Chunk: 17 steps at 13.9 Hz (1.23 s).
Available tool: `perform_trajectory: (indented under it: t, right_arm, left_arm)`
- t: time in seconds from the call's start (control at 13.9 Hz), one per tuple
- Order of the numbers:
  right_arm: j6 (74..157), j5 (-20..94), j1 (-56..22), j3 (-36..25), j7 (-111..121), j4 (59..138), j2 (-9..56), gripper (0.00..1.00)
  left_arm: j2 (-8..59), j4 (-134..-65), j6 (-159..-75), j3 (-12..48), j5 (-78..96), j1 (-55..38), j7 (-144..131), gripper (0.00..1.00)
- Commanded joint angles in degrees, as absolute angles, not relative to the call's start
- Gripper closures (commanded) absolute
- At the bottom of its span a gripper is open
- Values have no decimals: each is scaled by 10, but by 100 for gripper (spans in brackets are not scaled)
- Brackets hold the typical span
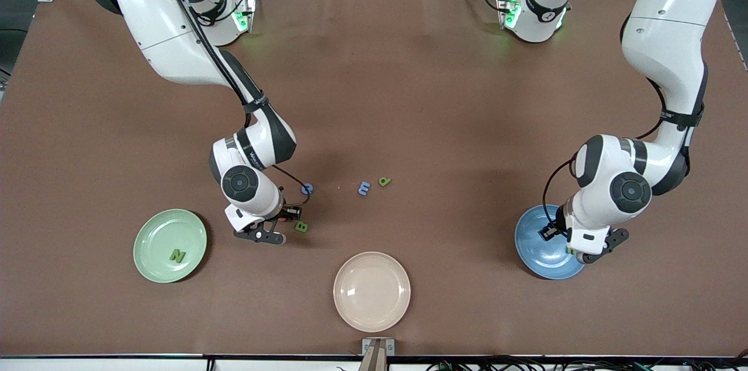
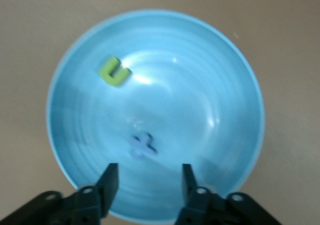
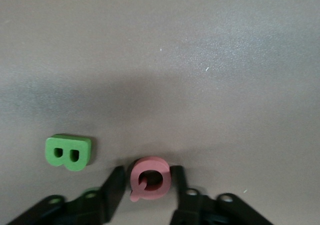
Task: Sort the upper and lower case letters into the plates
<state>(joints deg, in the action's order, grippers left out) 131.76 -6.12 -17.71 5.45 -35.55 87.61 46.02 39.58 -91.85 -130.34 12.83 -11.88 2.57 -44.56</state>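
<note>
Green N [image 1: 177, 255] on green plate [image 1: 146, 254], blue plate [image 1: 529, 254]

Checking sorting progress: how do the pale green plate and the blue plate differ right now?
The pale green plate holds one green N; the blue plate holds two pieces, one green, one blue. The left end effector hangs open over the blue plate; nothing hangs over the green one. Both are round and glossy.
</note>
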Motion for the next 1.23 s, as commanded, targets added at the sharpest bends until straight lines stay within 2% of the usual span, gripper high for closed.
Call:
perform_trajectory:
  t: [0.0,0.07,0.22,0.43,0.72,0.87,1.01,1.08,1.15]
  right_arm:
    - [1316,-54,-177,50,-357,896,446,91]
    - [1315,-54,-173,49,-352,895,445,95]
    - [1288,-62,-171,42,-332,879,442,96]
    - [1209,-71,-171,-16,-202,819,439,96]
    - [1211,-73,-169,-86,-10,809,443,96]
    - [1224,-72,-136,-98,70,809,450,93]
    - [1278,-69,-115,-98,96,816,457,86]
    - [1289,-69,-112,-98,101,817,460,74]
    - [1289,-70,-112,-98,102,817,460,55]
  left_arm:
    - [375,-911,-1255,138,-120,-34,-455,1]
    - [375,-910,-1255,138,-116,-69,-482,1]
    - [387,-884,-1255,137,-113,-125,-567,2]
    - [422,-833,-1258,137,-110,-201,-650,8]
    - [467,-773,-1258,136,-110,-264,-739,9]
    - [500,-741,-1259,133,-111,-298,-806,8]
    - [512,-737,-1272,131,-111,-308,-807,10]
    - [519,-737,-1290,131,-110,-314,-814,13]
    - [526,-738,-1297,131,-111,-322,-809,17]
